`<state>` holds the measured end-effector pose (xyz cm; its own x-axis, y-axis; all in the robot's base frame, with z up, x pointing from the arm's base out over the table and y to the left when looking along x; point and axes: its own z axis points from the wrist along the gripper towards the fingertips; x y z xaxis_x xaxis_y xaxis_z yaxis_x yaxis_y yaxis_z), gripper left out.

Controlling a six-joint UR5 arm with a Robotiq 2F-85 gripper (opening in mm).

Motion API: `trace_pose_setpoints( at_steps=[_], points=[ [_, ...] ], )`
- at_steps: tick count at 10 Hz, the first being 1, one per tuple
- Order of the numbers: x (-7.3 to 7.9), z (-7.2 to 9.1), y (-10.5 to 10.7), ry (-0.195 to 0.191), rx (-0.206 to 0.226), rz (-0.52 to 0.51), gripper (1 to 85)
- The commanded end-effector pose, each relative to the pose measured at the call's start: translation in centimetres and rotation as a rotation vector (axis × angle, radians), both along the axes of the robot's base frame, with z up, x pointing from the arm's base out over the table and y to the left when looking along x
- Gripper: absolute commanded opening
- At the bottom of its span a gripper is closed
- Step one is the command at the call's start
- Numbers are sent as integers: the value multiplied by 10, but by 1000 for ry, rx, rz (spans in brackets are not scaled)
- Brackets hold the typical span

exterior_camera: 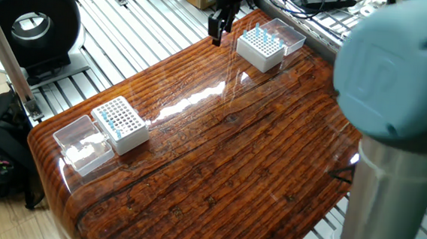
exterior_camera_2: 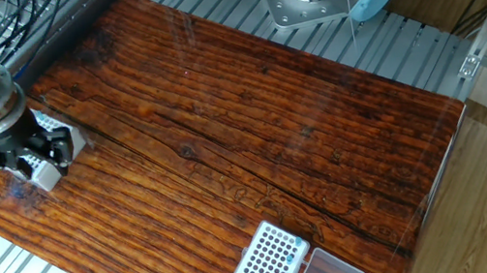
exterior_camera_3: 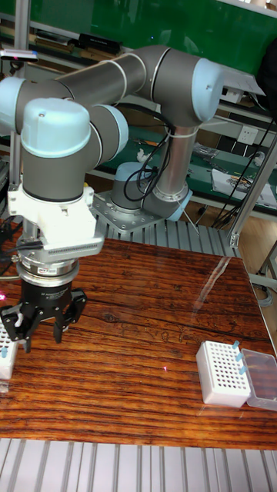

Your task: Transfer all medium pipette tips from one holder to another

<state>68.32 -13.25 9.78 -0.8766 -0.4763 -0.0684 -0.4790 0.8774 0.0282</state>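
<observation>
A white holder [exterior_camera: 262, 50] at the table's far end carries several medium pipette tips [exterior_camera: 261, 34] with light blue tops. My gripper [exterior_camera: 217, 28] hangs just left of it, open, with nothing between its fingers. In the other fixed view the gripper [exterior_camera_2: 26, 153] covers most of that holder [exterior_camera_2: 45, 172]. A second white holder [exterior_camera: 123, 124] stands at the near left with a few blue tips [exterior_camera: 107, 116] along one side. The tall fixed view shows the gripper [exterior_camera_3: 41, 326] spread open, the first holder [exterior_camera_3: 5, 361] at the left edge and the second holder [exterior_camera_3: 222, 373] at the right.
A clear lid [exterior_camera: 84, 144] lies against the near holder, and another clear lid [exterior_camera: 287, 34] lies behind the far holder. The wooden table [exterior_camera: 233, 158] ends in metal slats [exterior_camera: 152, 25]. A black round device [exterior_camera: 28, 24] stands off the table's left.
</observation>
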Motion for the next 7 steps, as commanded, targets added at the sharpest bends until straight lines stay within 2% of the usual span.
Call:
trace_pose_setpoints(
  at_steps=[1,3,5,6,7],
  points=[
    [-3,3,15,33,76,-247,440],
    [7,2,-4,6,19,-178,440],
    [35,-4,-37,-23,-51,-126,440],
    [42,-7,-44,-21,-57,-109,440],
    [41,-9,-53,-7,-81,-85,440]
  ],
)
